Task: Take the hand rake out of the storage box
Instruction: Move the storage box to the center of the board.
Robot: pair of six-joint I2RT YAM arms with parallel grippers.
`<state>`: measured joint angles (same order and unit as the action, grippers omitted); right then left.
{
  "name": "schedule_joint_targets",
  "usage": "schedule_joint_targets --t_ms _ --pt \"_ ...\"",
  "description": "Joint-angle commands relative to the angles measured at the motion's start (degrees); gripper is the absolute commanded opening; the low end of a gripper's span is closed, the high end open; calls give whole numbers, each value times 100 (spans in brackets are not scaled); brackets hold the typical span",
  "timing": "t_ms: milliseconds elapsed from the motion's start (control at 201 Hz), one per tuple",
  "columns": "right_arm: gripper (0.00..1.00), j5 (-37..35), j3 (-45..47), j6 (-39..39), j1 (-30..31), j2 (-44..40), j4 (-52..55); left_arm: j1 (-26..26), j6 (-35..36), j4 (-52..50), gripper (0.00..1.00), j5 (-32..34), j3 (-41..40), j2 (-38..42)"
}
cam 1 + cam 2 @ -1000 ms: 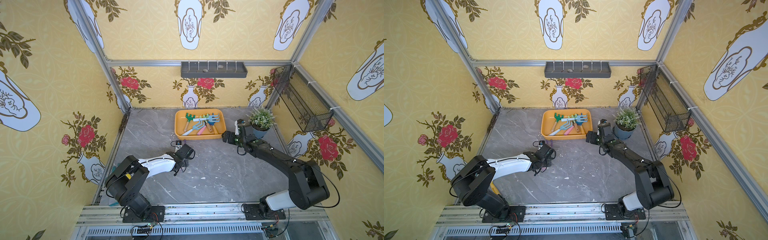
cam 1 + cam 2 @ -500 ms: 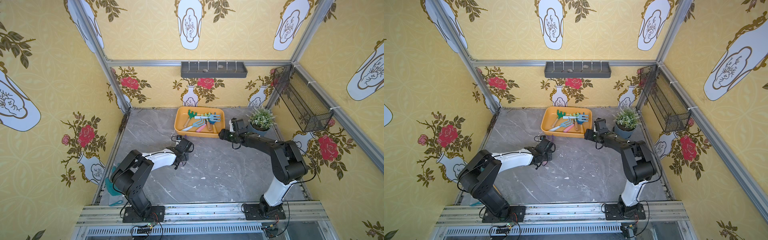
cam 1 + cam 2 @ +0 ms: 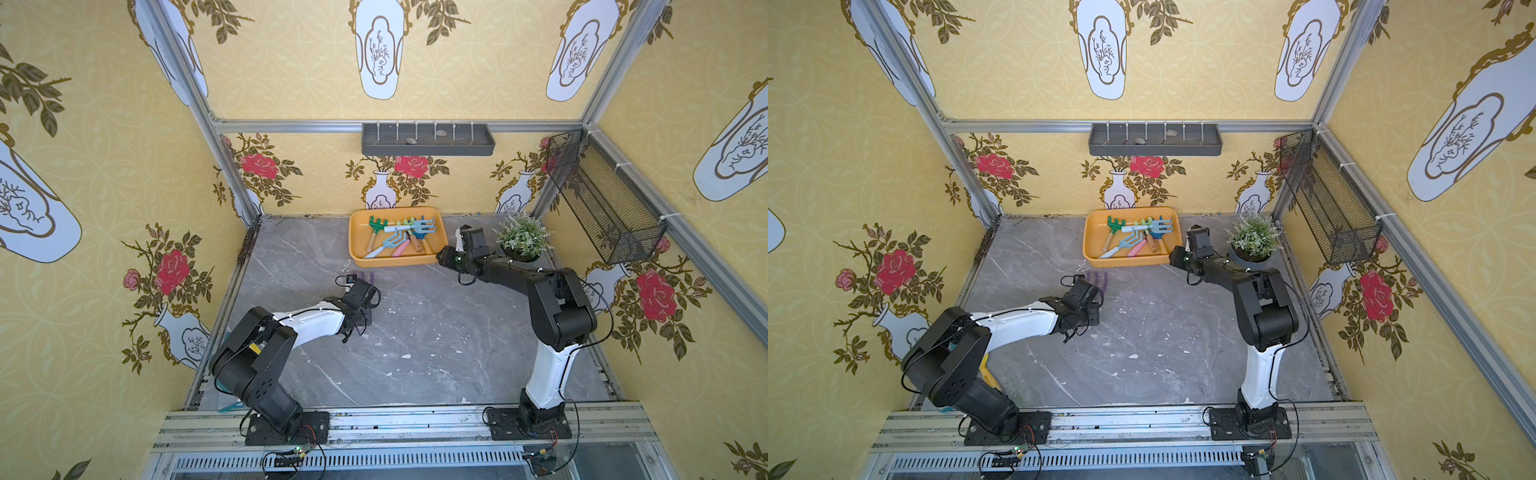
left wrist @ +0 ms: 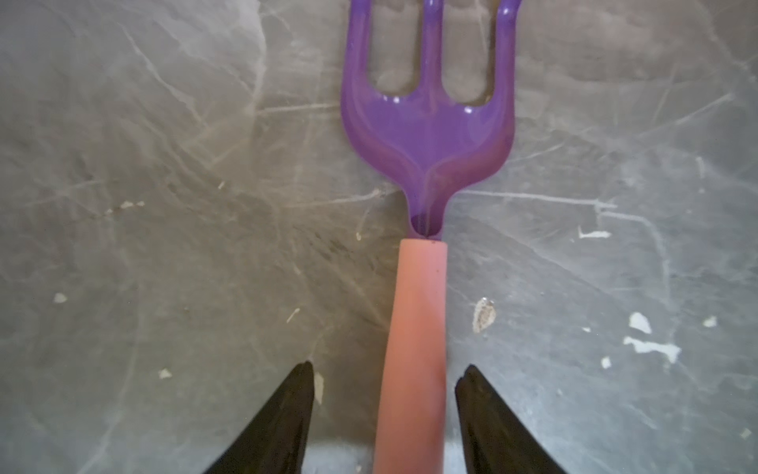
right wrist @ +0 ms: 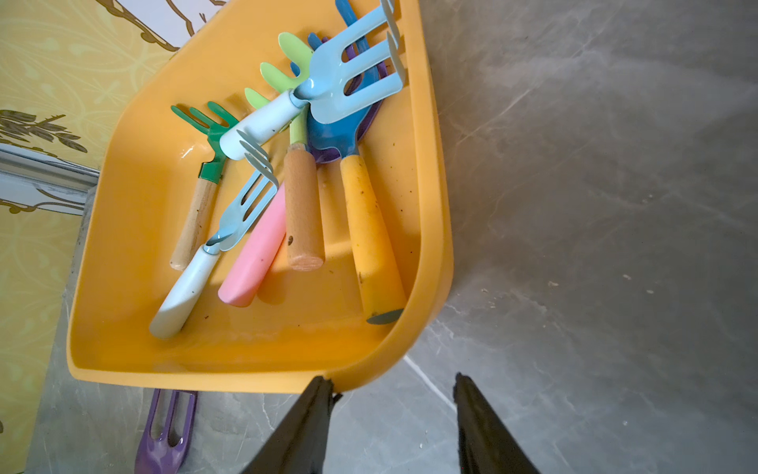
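The storage box [image 3: 360,249] [image 3: 1093,249] [image 5: 135,254] is an orange-yellow tray at the back of the grey floor, holding several hand rakes [image 3: 399,239] [image 5: 328,94] with coloured heads. One purple hand rake [image 4: 426,135] [image 3: 368,276] [image 3: 1100,279] [image 5: 166,435] with a pink handle lies on the floor outside the box. My left gripper [image 4: 387,369] [image 3: 360,293] is open, its fingers [image 4: 295,402] standing clear of the handle on both sides. My right gripper [image 5: 393,379] [image 3: 444,255] is open at the box's near right corner, one fingertip [image 5: 322,390] against the rim.
A potted plant [image 3: 521,241] [image 3: 1252,241] stands right of the box, close behind my right wrist. A grey trough [image 3: 428,139] hangs on the back wall and a black mesh basket [image 3: 602,199] on the right wall. Yellow walls enclose the floor.
My left gripper has opened off the pink handle, leaving the purple rake on the floor. My right gripper has narrowed and moved in to the box's corner as its arm folded upright.
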<state>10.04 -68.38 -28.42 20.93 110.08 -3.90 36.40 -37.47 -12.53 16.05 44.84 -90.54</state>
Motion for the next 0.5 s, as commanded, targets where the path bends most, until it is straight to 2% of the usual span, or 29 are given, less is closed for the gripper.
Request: schedule_joint_targets --t_ms 0,85,139,179,289,428,493 --pt "59 -108 131 -44 -1 -184 196 -10 60 -219 64 35 21 248" --pt "71 -108 250 -39 8 -404 244 -10 128 -368 65 37 142 449" --pt "85 -162 336 -25 32 -570 291 -11 213 -469 70 92 305 538" --pt "99 -217 429 -16 46 -737 310 -19 300 -525 72 206 459 563" --pt "98 -333 746 -22 52 -1253 326 -99 844 -531 74 248 1278 240" --pt "97 -478 1111 59 43 -1843 375 -361 1826 -994 69 123 3236 -1074" --pt "97 -528 1199 123 17 -1999 464 -538 2378 -1052 67 -274 4021 -1686"
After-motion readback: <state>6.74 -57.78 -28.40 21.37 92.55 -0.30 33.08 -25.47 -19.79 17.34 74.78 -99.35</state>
